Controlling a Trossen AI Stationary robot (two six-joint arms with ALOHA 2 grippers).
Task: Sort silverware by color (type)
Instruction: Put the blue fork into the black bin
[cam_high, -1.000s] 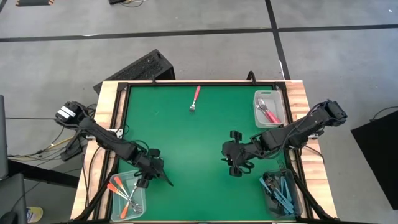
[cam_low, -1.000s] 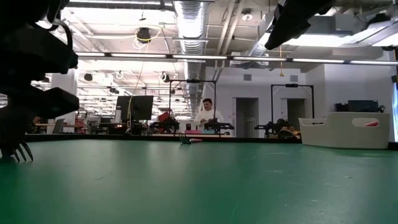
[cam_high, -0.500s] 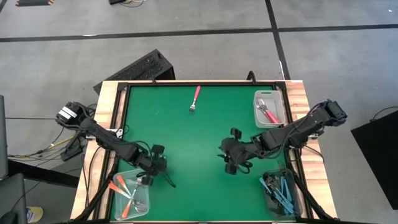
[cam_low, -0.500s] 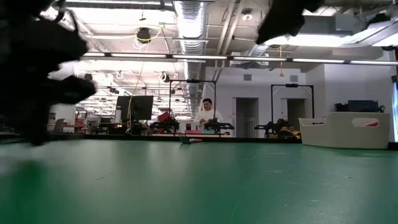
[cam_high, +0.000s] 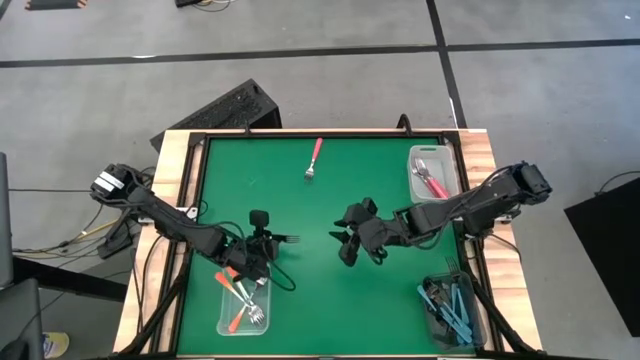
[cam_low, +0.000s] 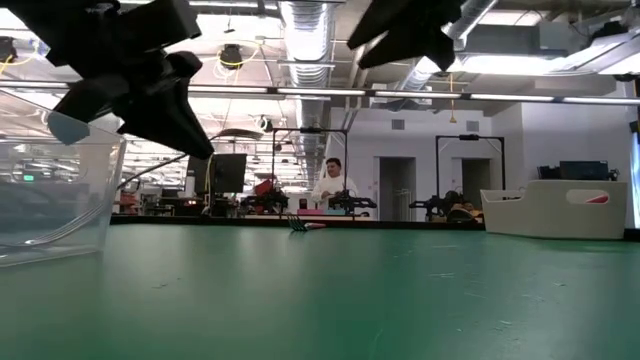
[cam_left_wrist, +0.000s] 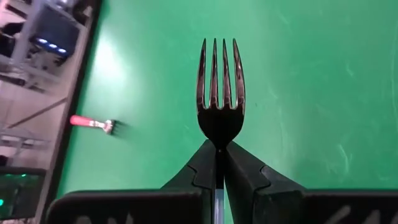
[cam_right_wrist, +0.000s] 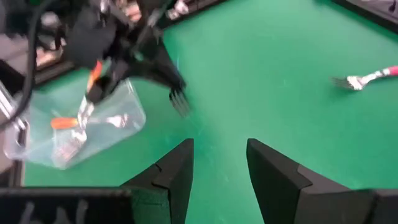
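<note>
- Bin (cam_high: 224, 318) of clear plastic at the front left of the green table (cam_high: 330, 215), holding orange-handled forks (cam_high: 238, 318); it sits skewed, partly under the left arm.
- Left gripper (cam_high: 268, 243), just above that bin's far corner, is pinched tight on a fork (cam_left_wrist: 220, 87). The wrist view shows a sliver of light blue handle between the closed fingers, and the tines stick straight out ahead of them, pointing across the table toward the right arm.
- My guess is this blue fork belongs with the blue ones on the far side, so it either gets handed over mid-table or carried across.
- Pink fork (cam_high: 314, 159) lies alone near the back edge, about midway along the table, handle toward the back and tines toward the front. Neither arm is close, though the right one looks slightly nearer.
- Right gripper (cam_high: 349, 243) hangs near the table's centre with its fingers spread and nothing between them, facing the left gripper. The held fork's long axis runs almost straight at it, with the two tips near but apart.
- White bin (cam_high: 434, 176) at the back right has pink forks (cam_high: 432, 181) in it.
- Bin (cam_high: 452, 305) at the front right holds the blue forks (cam_high: 450, 303).
</note>
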